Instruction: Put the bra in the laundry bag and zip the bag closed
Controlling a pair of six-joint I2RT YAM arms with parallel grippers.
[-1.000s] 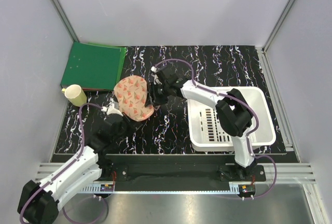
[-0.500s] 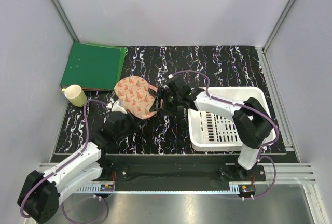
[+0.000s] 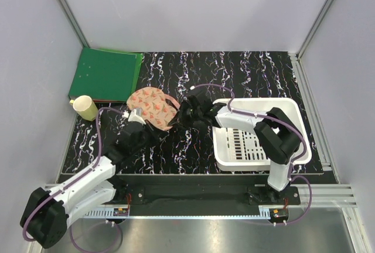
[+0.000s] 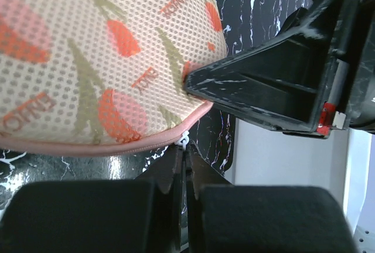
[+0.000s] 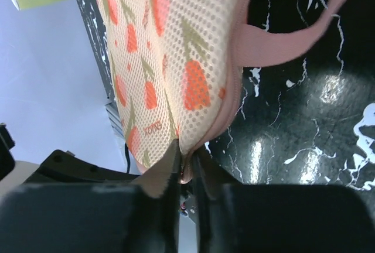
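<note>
Toward ten o'clock on the desk, near the green folder: laundry bag, near edge held up. At its five o'clock edge, left hand clenched on the white tab by the pink seam; at four o'clock, right hand pinching the bag's rim.

- The laundry bag is lying on the table, toward 9 o'clock from the table's centre.
- The folder is lying at the bag's 10 o'clock, in the table's far-left corner.
- The cup is standing at the bag's 9 o'clock, just beside the folder's near edge.
- The basket is sitting at the bag's 3 o'clock, apart from it.
- The left gripper is meeting the bag's rim at 5 o'clock.
- The right gripper is meeting the rim at 3 o'clock, between bag and basket.
</note>
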